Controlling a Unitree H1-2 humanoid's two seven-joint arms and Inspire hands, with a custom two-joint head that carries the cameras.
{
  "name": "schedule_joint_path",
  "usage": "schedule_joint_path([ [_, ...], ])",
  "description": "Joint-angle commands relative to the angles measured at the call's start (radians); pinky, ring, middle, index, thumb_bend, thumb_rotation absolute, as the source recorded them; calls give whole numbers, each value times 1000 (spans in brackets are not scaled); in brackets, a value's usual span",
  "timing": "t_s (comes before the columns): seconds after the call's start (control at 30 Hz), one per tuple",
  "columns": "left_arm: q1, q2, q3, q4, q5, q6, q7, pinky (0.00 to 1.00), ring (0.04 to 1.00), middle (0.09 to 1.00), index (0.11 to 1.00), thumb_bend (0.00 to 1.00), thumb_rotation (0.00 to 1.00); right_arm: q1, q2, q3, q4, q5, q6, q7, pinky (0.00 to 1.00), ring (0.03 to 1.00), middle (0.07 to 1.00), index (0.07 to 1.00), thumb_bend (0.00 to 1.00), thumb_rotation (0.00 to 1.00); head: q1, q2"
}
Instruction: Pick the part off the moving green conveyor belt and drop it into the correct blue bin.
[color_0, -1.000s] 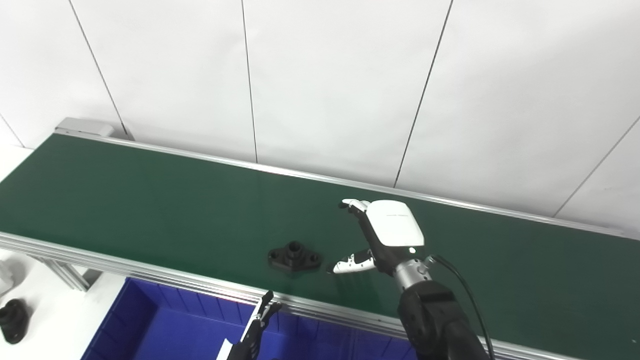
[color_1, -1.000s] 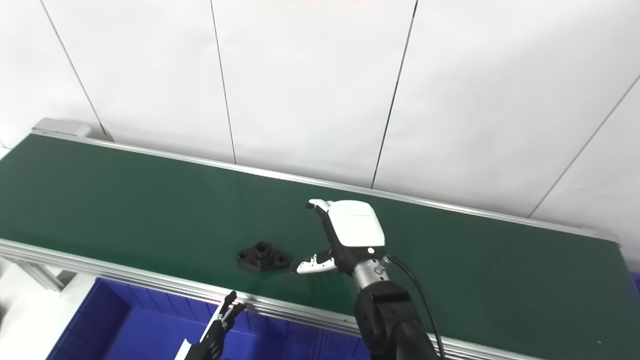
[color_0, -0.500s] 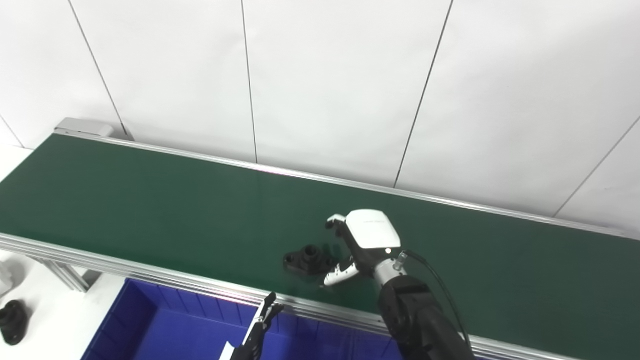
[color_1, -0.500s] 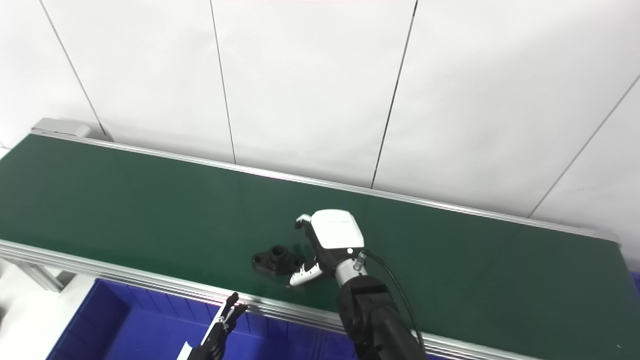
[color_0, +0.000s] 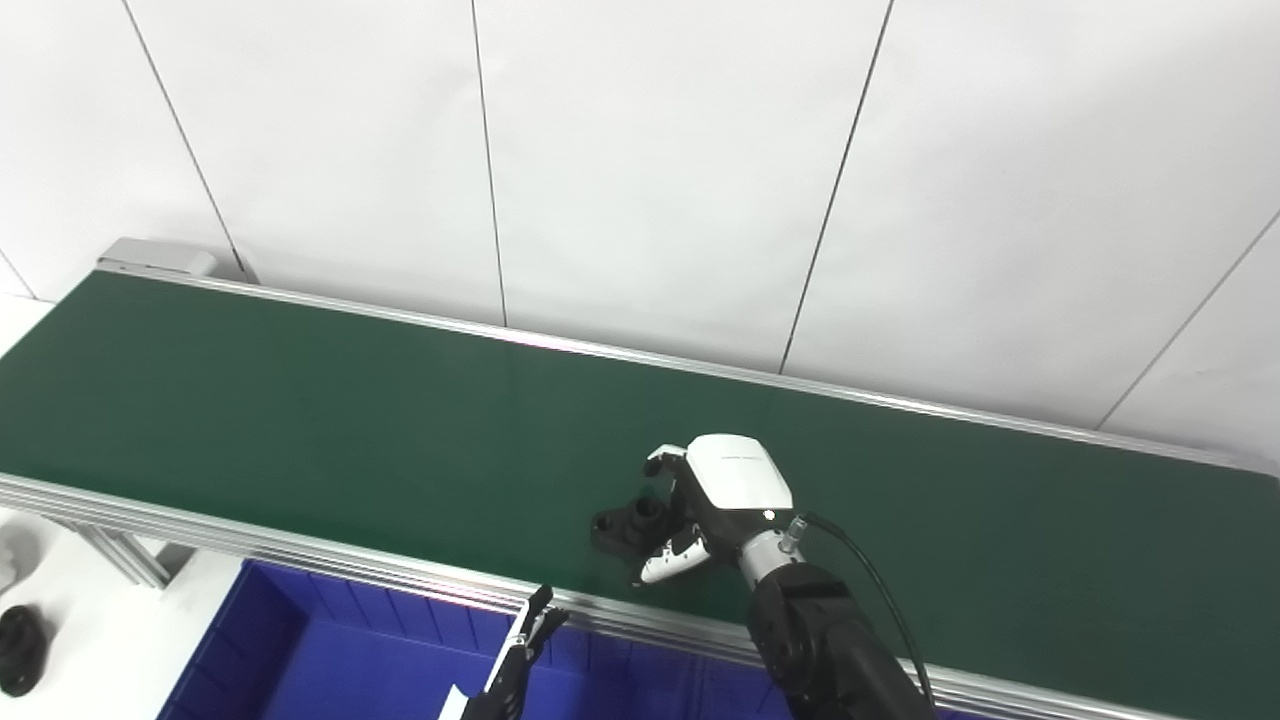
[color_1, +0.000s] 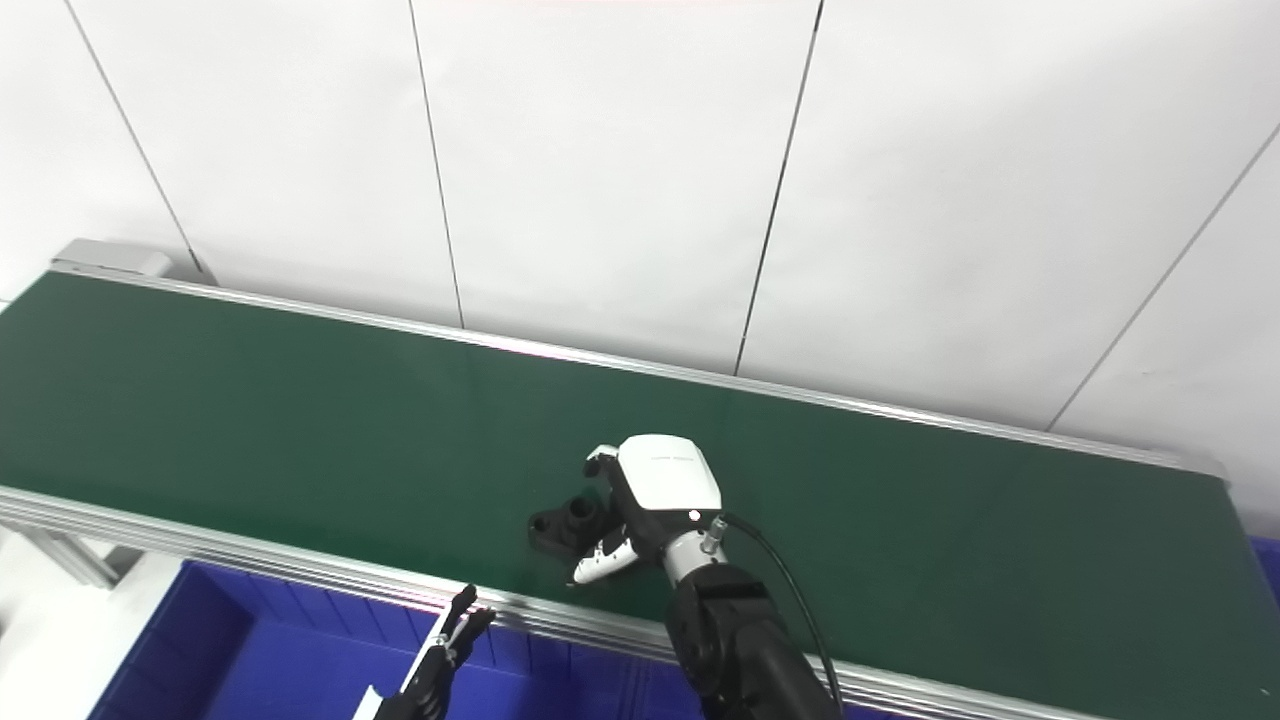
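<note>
A black flanged part (color_0: 622, 522) lies on the green conveyor belt (color_0: 300, 420) near its front edge; it also shows in the right eye view (color_1: 562, 524). My right hand (color_0: 708, 505) is low over the belt just right of the part. Its fingers (color_0: 660, 462) curl over the part's far side and its thumb (color_0: 665, 562) sits at the near side. The fingers stand apart, with the part's right end hidden between them. Only part of my left hand (color_0: 522, 640) shows, above the blue bin (color_0: 330, 650).
The belt's aluminium front rail (color_0: 300, 560) runs between the belt and the blue bin. Another black part (color_0: 18, 650) lies on the white surface at the far left. A white panelled wall stands behind the belt. A black cable (color_0: 870, 570) trails from my right wrist.
The part has ridden the belt to the right. My right hand has come down and left onto it, its fingers curling around the part. The camera has shifted slightly.
</note>
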Motion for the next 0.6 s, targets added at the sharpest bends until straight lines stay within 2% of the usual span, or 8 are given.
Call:
schedule_joint_path([
  [0.0,6,-9,-5,-38,3,-20,-1,996,981,951,1000,891,860,-1,23,16,20,20,-21,-33,234,316,453,660,787,187,1,-1],
  [0.03,7,-8,-6,-39,4,-19,-2,994,981,951,1000,888,860,3,22,21,39,26,-36,-63,237,317,447,647,766,171,1,0],
  [0.07,7,-8,-6,-40,5,-19,-2,992,981,951,1000,884,862,5,20,26,52,32,-47,-86,222,293,413,555,617,151,1,0],
  [0.1,7,-9,-7,-43,4,-17,-2,991,981,951,1000,883,863,8,19,31,68,40,-58,-108,216,285,401,524,567,144,1,2],
  [0.13,8,-9,-8,-45,4,-15,-2,991,980,950,1000,879,859,9,17,35,79,47,-64,-125,219,286,451,499,539,47,1,2],
  [0.27,6,-9,-9,-44,-1,-20,-3,991,975,946,1000,869,856,21,8,58,114,55,-67,-173,207,271,472,488,528,3,0,6],
  [0.4,3,-6,-8,-44,-7,-21,-5,999,971,936,1000,871,854,27,5,78,129,48,-34,-178,209,276,474,486,528,0,-2,9],
  [0.57,4,-3,-7,-46,-15,-18,-8,1000,974,934,1000,871,853,34,6,87,149,51,-31,-210,184,248,472,486,529,0,-8,13],
])
